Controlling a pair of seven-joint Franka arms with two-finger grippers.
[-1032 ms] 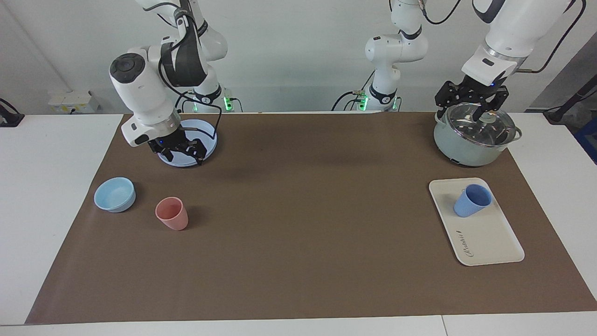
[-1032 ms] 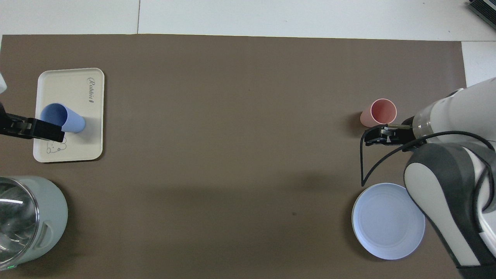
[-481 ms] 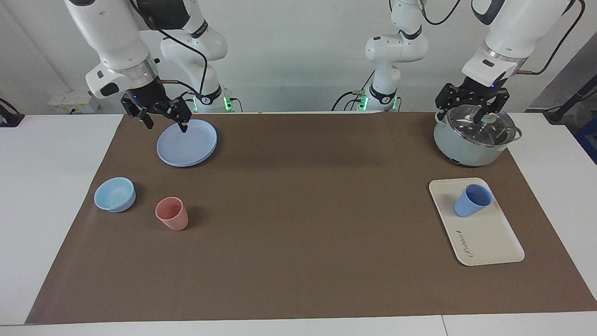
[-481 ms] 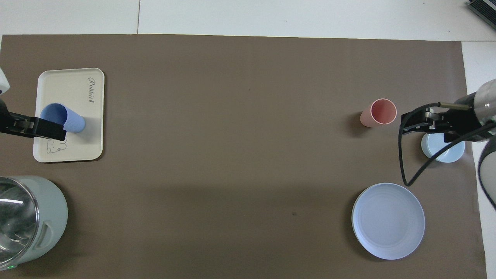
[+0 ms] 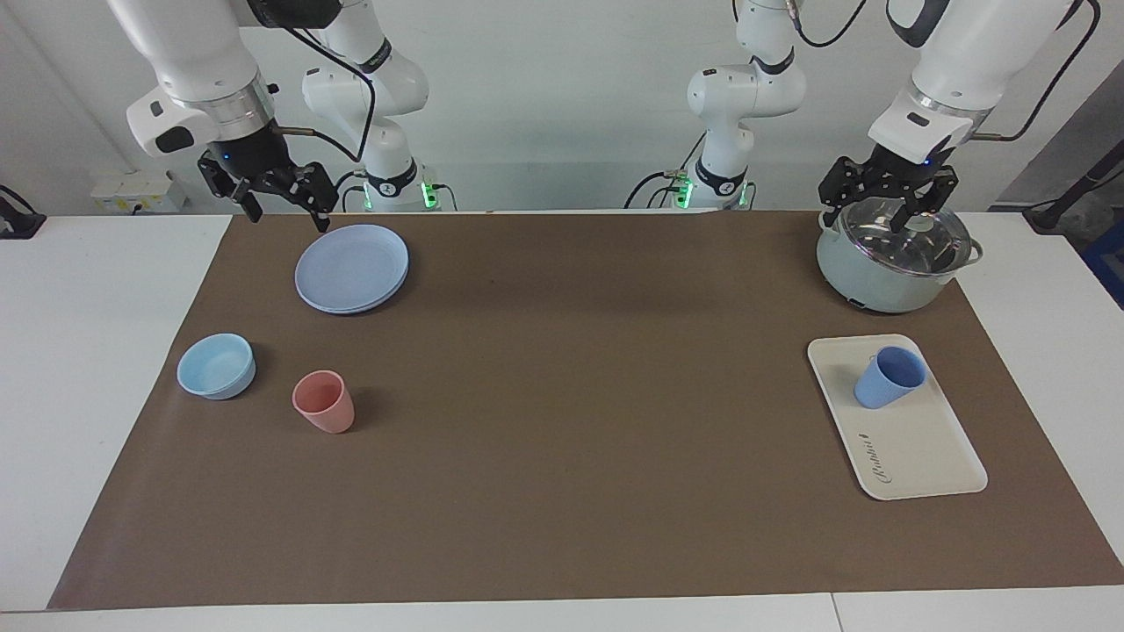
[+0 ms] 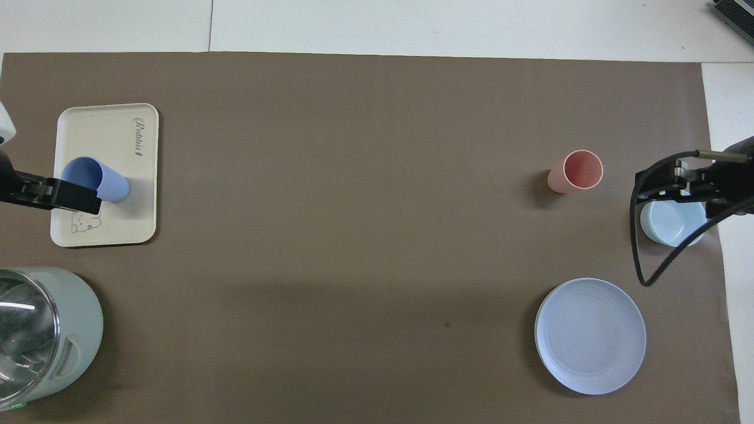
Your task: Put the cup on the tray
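The periwinkle-blue cup (image 5: 889,377) stands on the cream tray (image 5: 918,452), on the part of the tray nearer the robots, at the left arm's end of the table. In the overhead view the cup (image 6: 97,179) sits just above the tray's (image 6: 106,129) bear drawing. My left gripper (image 5: 882,209) is open and empty, raised at the tray's end of the table; in the overhead view the left gripper (image 6: 59,197) partly covers the cup. My right gripper (image 5: 285,209) is open and empty, raised over the mat between the blue plate and the pink cup. It also shows in the overhead view (image 6: 677,184).
A grey-green pot (image 5: 891,268) with a glass lid stands nearer the robots than the tray. At the right arm's end lie a round blue plate (image 5: 351,268), a light-blue bowl (image 5: 216,365) and a pink cup (image 5: 323,401).
My right arm has lifted and drawn back toward its base. The left gripper, cup and tray have stayed put.
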